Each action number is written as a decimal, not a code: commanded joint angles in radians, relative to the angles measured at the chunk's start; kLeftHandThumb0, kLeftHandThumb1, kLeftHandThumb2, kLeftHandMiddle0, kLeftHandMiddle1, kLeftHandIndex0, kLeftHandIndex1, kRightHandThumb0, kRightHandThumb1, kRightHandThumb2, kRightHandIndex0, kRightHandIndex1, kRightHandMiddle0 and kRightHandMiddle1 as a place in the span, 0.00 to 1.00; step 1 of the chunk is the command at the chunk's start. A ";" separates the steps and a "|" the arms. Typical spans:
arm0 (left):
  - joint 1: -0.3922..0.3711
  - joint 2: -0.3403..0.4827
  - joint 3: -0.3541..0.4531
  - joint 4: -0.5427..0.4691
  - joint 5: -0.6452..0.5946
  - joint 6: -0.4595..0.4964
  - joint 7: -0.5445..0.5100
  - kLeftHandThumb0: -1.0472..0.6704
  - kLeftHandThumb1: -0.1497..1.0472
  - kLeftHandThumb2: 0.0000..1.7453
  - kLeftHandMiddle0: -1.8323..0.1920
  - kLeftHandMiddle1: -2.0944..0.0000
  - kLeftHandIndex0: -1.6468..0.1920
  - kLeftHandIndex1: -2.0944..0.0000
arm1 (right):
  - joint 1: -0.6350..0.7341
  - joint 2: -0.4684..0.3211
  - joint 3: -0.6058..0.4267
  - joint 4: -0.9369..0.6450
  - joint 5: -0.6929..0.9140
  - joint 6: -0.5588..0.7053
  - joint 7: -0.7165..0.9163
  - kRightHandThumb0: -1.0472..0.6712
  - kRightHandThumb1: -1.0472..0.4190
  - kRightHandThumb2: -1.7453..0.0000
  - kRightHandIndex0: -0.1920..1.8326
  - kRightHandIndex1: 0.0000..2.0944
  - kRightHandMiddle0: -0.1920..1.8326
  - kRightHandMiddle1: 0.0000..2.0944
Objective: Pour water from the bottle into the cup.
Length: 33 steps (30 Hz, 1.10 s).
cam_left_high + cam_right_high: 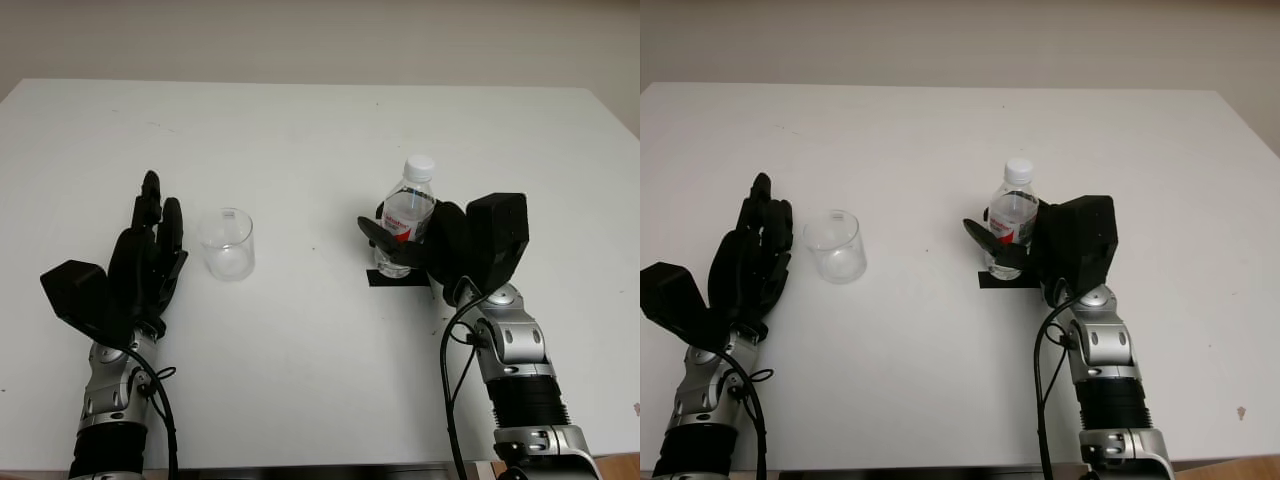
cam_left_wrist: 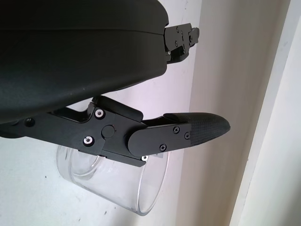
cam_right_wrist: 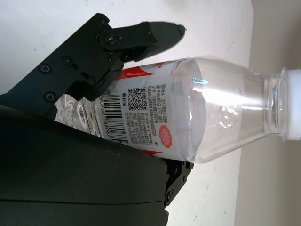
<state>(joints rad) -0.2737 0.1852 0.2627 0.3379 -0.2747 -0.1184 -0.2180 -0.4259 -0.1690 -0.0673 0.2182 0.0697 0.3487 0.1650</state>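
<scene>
Two hands are on the table, and mine to work with is the right hand (image 1: 440, 245) — it is wrapped around the bottle (image 1: 408, 215), one finger (image 3: 141, 35) curling over the labelled side and the palm shell pressed against the other. From that hand, the bottle stands upright in the grip, its long axis running straight up out of the fingers, white cap (image 1: 420, 166) still screwed on and well clear above the hand. Its base sits on a small black mark (image 1: 398, 278) on the table (image 1: 320, 130).

Away from the right hand, across open tabletop toward the other arm, stands the clear cup (image 1: 227, 243) — mouth up, apparently dry. Just beside it, on its outer side, the left hand (image 1: 148, 255) is open and holding nothing; in the left wrist view its finger (image 2: 188, 134) crosses in front of the cup's wall, though I cannot tell whether it touches.

So I judge the coming move as an opening of the right hand, leaving the bottle on the black mark. With the cap on, nothing can pour.
</scene>
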 commanded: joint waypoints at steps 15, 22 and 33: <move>-0.001 0.018 0.013 -0.006 -0.007 0.001 -0.016 0.21 1.00 0.29 0.98 0.97 0.98 0.97 | 0.092 -0.108 0.045 -0.022 -0.032 -0.106 0.175 0.11 0.11 0.97 0.00 0.00 0.00 0.00; 0.001 0.020 0.017 -0.010 -0.016 0.009 -0.024 0.21 1.00 0.29 0.99 0.98 0.98 0.98 | 0.123 -0.096 0.032 -0.020 -0.039 -0.137 0.132 0.08 0.11 0.97 0.00 0.00 0.00 0.00; 0.004 0.021 0.018 -0.008 -0.012 0.004 -0.027 0.21 1.00 0.29 0.98 0.97 0.97 0.97 | 0.168 -0.097 0.057 0.074 -0.146 -0.432 0.012 0.04 0.09 0.97 0.00 0.00 0.00 0.00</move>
<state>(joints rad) -0.2723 0.1977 0.2797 0.3390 -0.2827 -0.1115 -0.2397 -0.2675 -0.2551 -0.0076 0.2739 -0.0680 -0.0387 0.1877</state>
